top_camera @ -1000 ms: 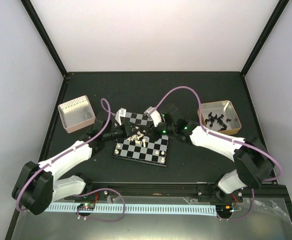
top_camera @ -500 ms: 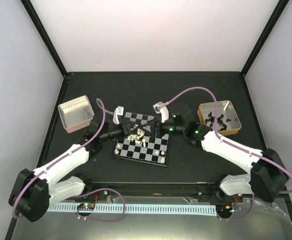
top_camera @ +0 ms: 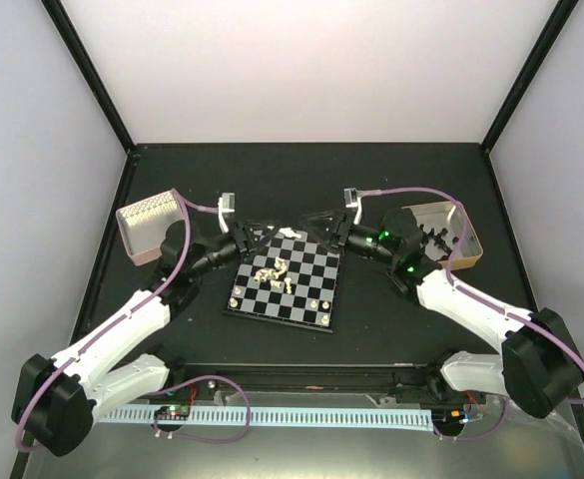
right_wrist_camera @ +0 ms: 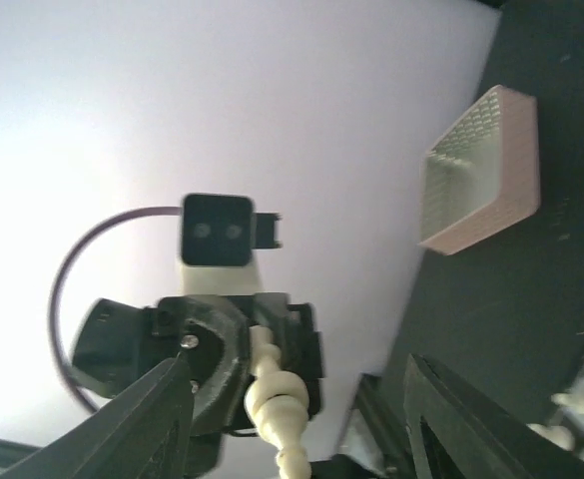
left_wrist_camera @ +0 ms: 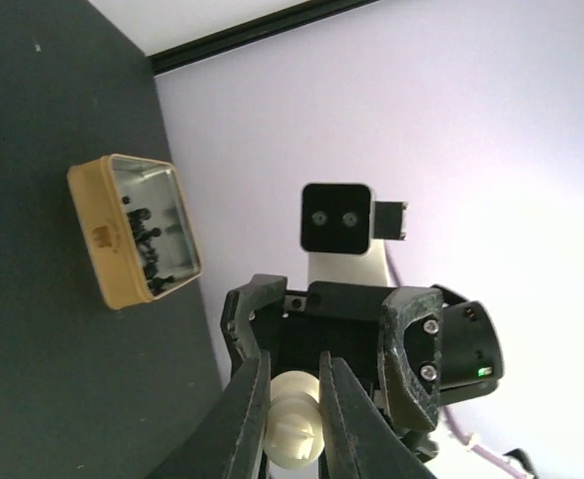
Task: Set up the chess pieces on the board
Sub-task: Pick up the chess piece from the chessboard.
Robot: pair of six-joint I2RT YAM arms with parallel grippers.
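So, at this point the left hand was pinching one cream-white piece between its fingers. It was held up off the desk, roughly over the far edge of the board. The right hand sat straight across from it, nose to nose, fingers spread wide and gripping nothing.

Most of the white chess pieces lay in a messy heap on the left-middle squares, with a few standing along the near edge. The black ones were in the tan tin off to the right, and a pink tin sat off to the left.

My read: this looked like a mid-air pass or regrip of that one piece, before it got set on its square. If so, the right hand would need to line up on the exposed end and close gently before the left let go. Then the piece would have to go down upright without knocking the heap. It was tiny, so a slip seemed easy.
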